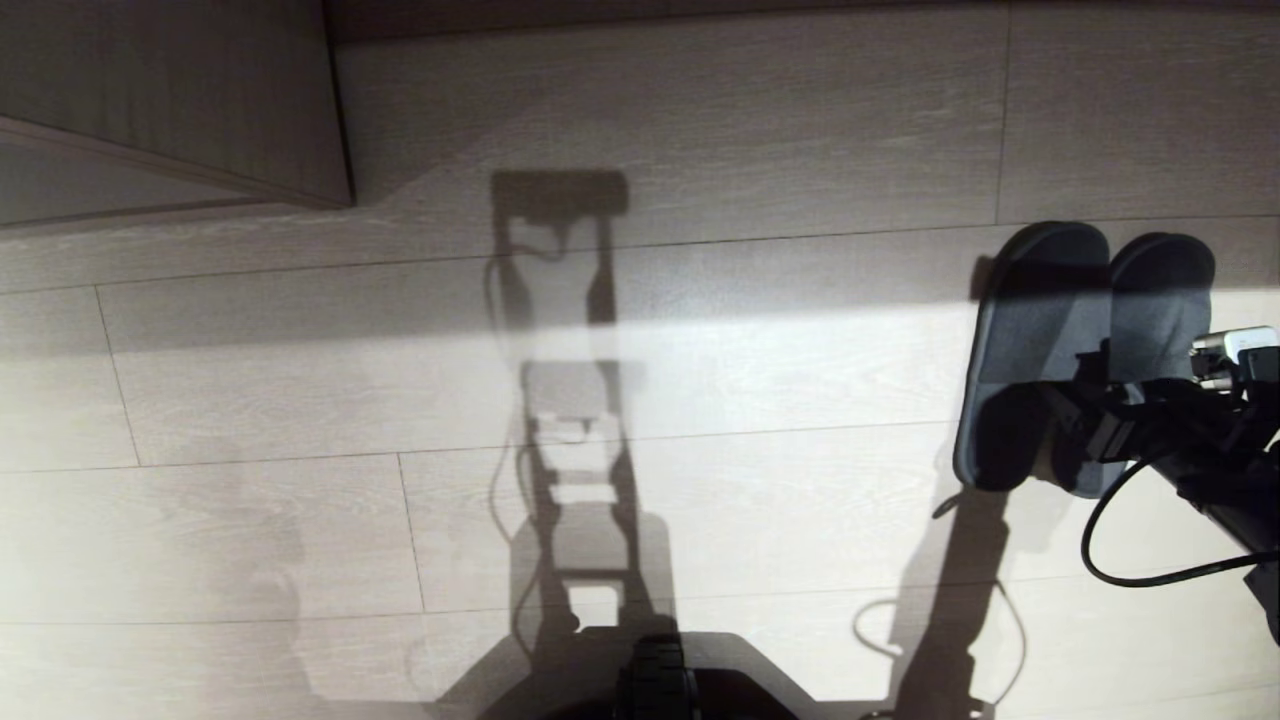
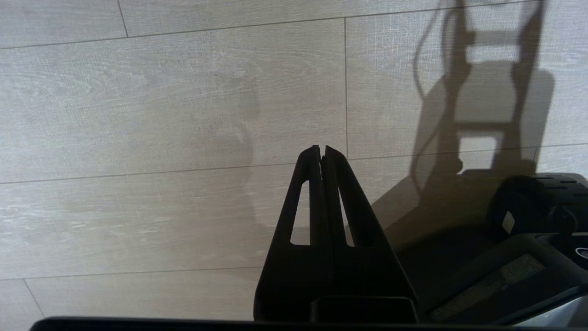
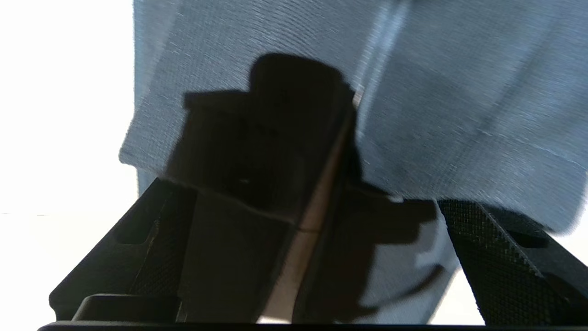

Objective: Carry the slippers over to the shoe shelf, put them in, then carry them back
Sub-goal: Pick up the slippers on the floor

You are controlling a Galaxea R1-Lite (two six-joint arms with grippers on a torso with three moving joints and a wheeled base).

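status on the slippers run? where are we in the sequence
Looks late or very early; these views alone don't settle which. The slippers lie side by side on the floor, not in any shelf. In hand: the right tool sits over their heel end with jaws spread wide and fabric between them, either just released or about to grip. The left tool is shut and idle above bare floor. What's left depends on which leg this is.

Pale wood-plank floor [image 1: 780, 120] and one piece of furniture in my feed.

I see long grey-beige planks with thin dark seams, sunlit across the middle and shaded toward the far side. At the far left a wood-grain cabinet corner [image 1: 200, 110] stands on the floor, its face in shade.
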